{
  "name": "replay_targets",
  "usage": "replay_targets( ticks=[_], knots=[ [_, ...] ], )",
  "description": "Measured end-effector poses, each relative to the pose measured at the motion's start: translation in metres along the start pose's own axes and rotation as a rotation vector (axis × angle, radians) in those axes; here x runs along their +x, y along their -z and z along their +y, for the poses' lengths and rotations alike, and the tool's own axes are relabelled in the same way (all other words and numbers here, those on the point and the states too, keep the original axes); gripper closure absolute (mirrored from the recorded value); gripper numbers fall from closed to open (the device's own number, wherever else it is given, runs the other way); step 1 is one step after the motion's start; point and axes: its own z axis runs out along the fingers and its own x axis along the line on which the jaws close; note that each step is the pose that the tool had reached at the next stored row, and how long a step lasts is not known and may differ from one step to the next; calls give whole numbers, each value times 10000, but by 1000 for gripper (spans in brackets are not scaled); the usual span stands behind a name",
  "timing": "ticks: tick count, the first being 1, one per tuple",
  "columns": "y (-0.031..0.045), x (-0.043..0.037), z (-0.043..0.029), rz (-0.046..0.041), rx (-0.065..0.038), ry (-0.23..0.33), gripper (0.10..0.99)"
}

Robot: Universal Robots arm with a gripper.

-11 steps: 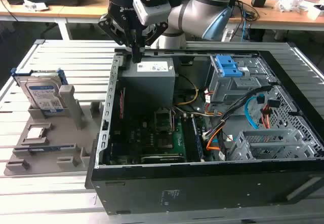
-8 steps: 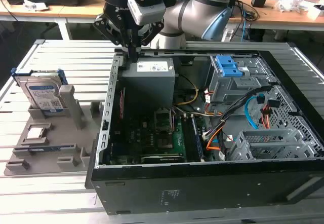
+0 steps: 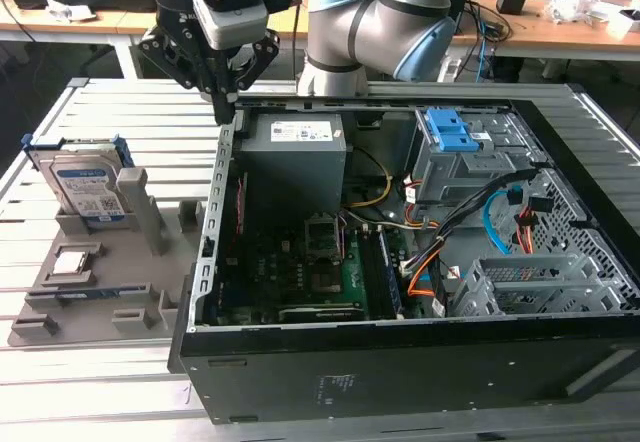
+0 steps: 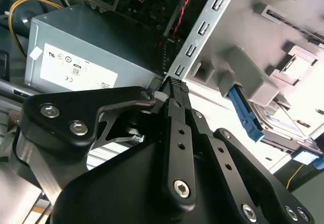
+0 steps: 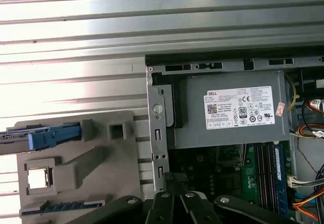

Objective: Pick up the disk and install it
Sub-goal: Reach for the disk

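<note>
The disk (image 3: 85,184) stands on edge in a grey holder (image 3: 90,300) on the surface (image 3: 120,112), just outside the case (image 3: 400,382) on the exterior view's left; its labelled face is upright and its width points at the case wall; the pincer (image 3: 228,102) hangs over that wall's far corner, beside the power supply (image 3: 293,152), well apart from the disk; its fingers are pressed together, gripping nothing.

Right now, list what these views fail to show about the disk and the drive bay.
1. Disk: in the exterior view, its lower part is hidden in the grey holder; in the first wrist view, it is cut off by the picture edge.
2. Drive bay: in the exterior view, its interior is hidden under the blue latch.
</note>
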Motion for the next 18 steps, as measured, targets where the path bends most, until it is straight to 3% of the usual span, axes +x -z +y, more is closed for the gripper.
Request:
replay_targets(
  ticks=[3,11,18],
  knots=[
    [2,94,-7,-1,0,-1,980],
    [6,239,-18,0,0,-1,980],
    [11,413,-31,-1,0,-1,980]
  ],
)
